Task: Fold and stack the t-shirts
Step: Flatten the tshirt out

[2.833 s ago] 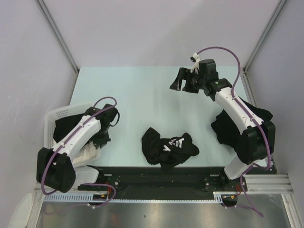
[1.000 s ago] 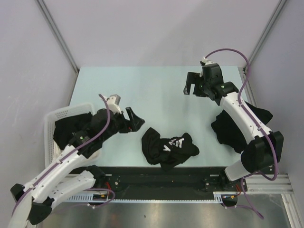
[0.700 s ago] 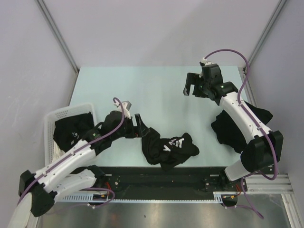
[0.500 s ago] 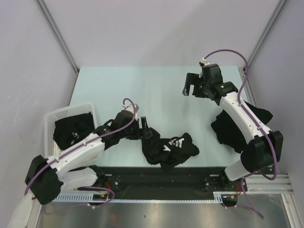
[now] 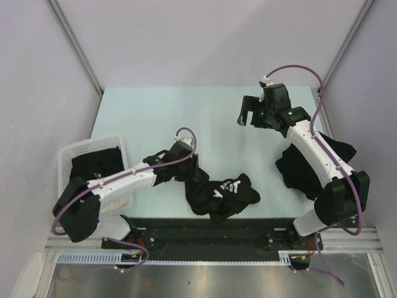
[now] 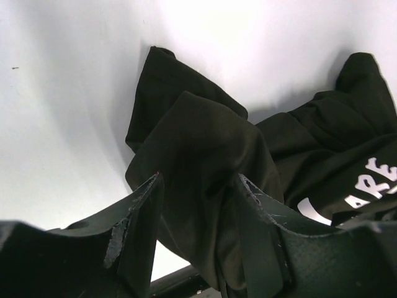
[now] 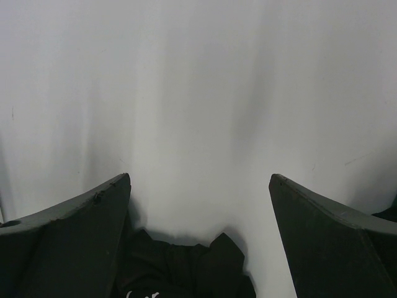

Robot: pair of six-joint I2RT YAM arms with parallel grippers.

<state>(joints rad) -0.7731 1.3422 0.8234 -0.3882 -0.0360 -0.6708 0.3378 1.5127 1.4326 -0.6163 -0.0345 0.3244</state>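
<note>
T-shirt (image 5: 220, 192), crumpled, lay mid-counter (image 5: 180, 112) near the front edge, its long axis running left to right. The left claw (image 6: 197, 186), the nearer one, straddled a raised fold at its left end, half-spread; I couldn't tell whether it pinched. The right claw (image 5: 248, 112) hung spread wide, well apart.

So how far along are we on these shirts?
Done: perhaps the black pile beside the right arm, folds unclear. In hand: left gripper straddles a ridge of the crumpled lettered t-shirt, grip unsure; right gripper open, empty. Left: folding it, plus shirts in the basket.
</note>
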